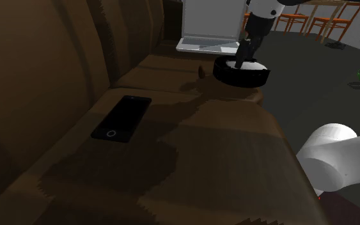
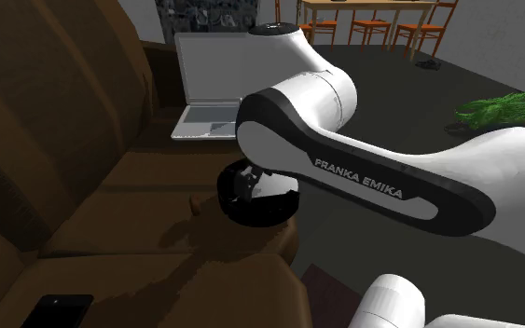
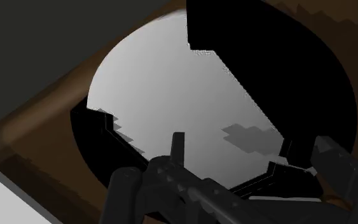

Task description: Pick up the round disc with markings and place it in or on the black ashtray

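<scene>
A black round ashtray sits at the far end of the brown sofa seat, close to the seat's edge. It is empty, its inner floor pale grey, and the small brown disc stands beside it; I make out no markings on it. My black gripper reaches down into the ashtray just above its floor. Its fingers stand wide apart and clasp nothing. The arm's white link hides part of the ashtray in the second exterior view.
An open grey laptop stands just beyond the ashtray. A black phone lies on the nearer seat cushion. The small brown disc stands beside the ashtray. The sofa back rises along the shoulder view's left. Orange chairs stand far off.
</scene>
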